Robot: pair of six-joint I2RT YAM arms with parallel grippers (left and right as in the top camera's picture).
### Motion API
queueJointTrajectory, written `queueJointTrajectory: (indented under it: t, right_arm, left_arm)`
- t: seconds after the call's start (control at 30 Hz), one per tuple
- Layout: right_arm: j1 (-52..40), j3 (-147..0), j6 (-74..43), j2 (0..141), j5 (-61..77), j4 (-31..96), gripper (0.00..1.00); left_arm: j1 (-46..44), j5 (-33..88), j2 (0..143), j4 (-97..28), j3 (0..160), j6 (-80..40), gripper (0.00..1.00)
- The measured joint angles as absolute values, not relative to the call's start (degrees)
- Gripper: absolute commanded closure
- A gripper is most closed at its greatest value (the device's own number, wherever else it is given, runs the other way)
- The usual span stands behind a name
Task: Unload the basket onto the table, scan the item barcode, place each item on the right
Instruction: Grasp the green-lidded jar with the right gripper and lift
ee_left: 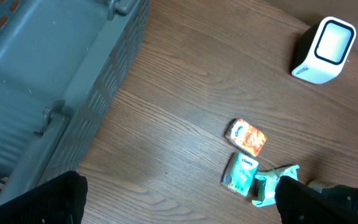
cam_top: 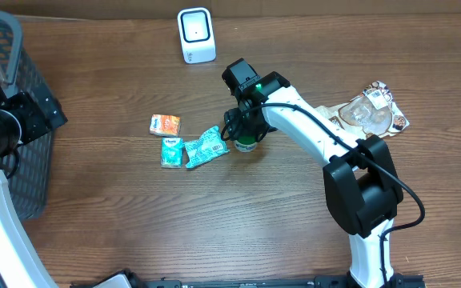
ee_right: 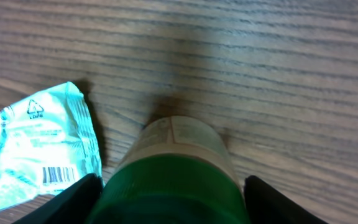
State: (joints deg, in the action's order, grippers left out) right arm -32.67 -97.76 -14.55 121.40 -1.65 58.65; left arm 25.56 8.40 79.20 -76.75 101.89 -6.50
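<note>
Finding 1, at the right fingers: they straddle the green-capped bottle, one on each side of the cap and very close to it. We cannot tell whether they press it or only flank it. The bottle is on the desk near the middle, directly under the right wrist.

Finding 2, orientation: the cap faces the wrist camera and the pale labelled body runs away from it to the wood. From overhead the bottle shows only a small round footprint. We therefore judge that it stands upright with its long axis near vertical and the cap up, though the arm hides much of it. No barcode shows on the visible label.

Finding 3, risks:
- The cap is round and smooth, so an off-centre squeeze could make it twist out or tip the bottle.
- The teal pouch lies just beside the bottle, barcode up. A finger that catches its edge could drag it along.
- The bottle's code position is unknown, so it may reach the reader facing the wrong way or covered by a finger.

Finding 4, further out: a teal packet and an orange packet lie left of the pouch. The white scanner stands at the far edge, well apart from the bottle.

Finding 5: the left fingers stand wide with nothing between them, beside the grey basket.
</note>
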Motion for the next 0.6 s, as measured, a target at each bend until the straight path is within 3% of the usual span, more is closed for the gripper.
queueJointTrajectory:
  t: [0.6]
  right_arm:
    - [-32.64, -100.25, -14.11, 121.45, 0.38, 64.99, 0.43]
  left_arm:
    - [25.56, 8.4, 79.2, -76.75, 101.89, -6.5, 0.0]
